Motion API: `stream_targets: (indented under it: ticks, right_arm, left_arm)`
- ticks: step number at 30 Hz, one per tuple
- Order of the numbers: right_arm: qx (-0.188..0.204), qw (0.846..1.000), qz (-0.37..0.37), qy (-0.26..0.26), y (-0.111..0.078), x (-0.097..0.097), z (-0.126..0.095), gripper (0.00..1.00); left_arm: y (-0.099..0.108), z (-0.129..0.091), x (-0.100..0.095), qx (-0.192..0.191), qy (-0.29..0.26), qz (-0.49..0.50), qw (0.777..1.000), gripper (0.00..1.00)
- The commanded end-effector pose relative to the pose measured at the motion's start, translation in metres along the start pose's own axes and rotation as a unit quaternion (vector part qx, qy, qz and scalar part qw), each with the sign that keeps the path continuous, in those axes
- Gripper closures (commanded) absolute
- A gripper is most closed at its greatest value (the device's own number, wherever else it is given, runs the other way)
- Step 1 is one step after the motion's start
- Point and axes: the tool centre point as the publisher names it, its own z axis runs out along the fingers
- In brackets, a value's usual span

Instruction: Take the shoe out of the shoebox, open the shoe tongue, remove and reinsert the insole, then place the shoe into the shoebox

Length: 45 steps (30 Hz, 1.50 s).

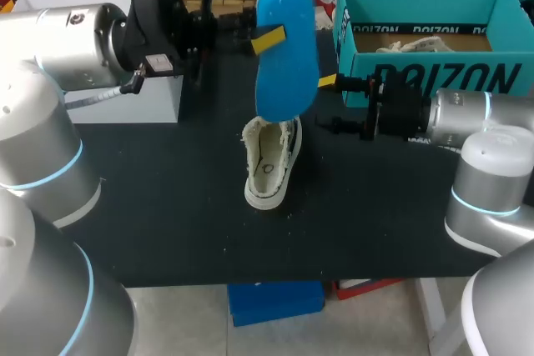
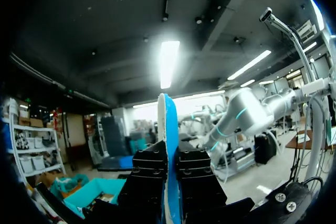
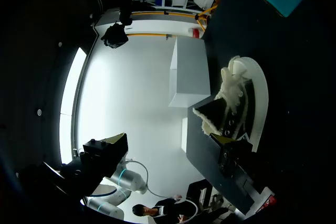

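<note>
From overhead, the left gripper [image 1: 265, 39] is holding the blue insole [image 1: 288, 72] upright above the shoe [image 1: 269, 164], which is standing on the tabletop [image 1: 167, 206] outside the teal shoebox [image 1: 425, 72]. The right gripper [image 1: 332, 104] is hovering beside the shoe, jaws wide and empty.

The left wrist view is showing the insole [image 2: 166, 124] edge-on, pinched between the jaws.

The right wrist view is showing the shoe [image 3: 233, 93] gaping open just ahead.

I'd judge the removal done, with reinserting and boxing left.
</note>
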Motion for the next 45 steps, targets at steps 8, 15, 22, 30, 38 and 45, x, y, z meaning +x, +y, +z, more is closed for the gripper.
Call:
stream_targets:
  ticks: [8,15,22,30,38,45]
  right_arm:
    - [-0.001,1.0,0.0,-0.001,0.0,0.0,0.001,0.0]
    - [-0.001,1.0,0.0,-0.001,0.0,0.0,0.001,0.0]
    - [-0.001,1.0,0.0,-0.001,0.0,0.0,0.001,0.0]
    - [-0.001,1.0,0.0,-0.001,0.0,0.0,0.001,0.0]
    - [-0.001,1.0,0.0,-0.001,0.0,0.0,0.001,0.0]
    - [-0.001,1.0,0.0,-0.001,0.0,0.0,0.001,0.0]
  left_arm:
    - [0.004,-0.007,0.006,-0.072,0.009,0.291,0.954,1.0]
    - [0.0,-0.003,0.015,-0.06,0.011,0.329,0.942,1.0]
    - [0.053,-0.028,0.094,-0.076,0.053,0.456,0.885,1.0]
    - [0.105,-0.056,0.144,-0.084,0.076,0.506,0.855,1.0]
    - [0.136,-0.07,0.158,-0.083,0.092,0.531,0.838,1.0]
    - [0.168,-0.081,0.159,-0.084,0.109,0.559,0.818,1.0]
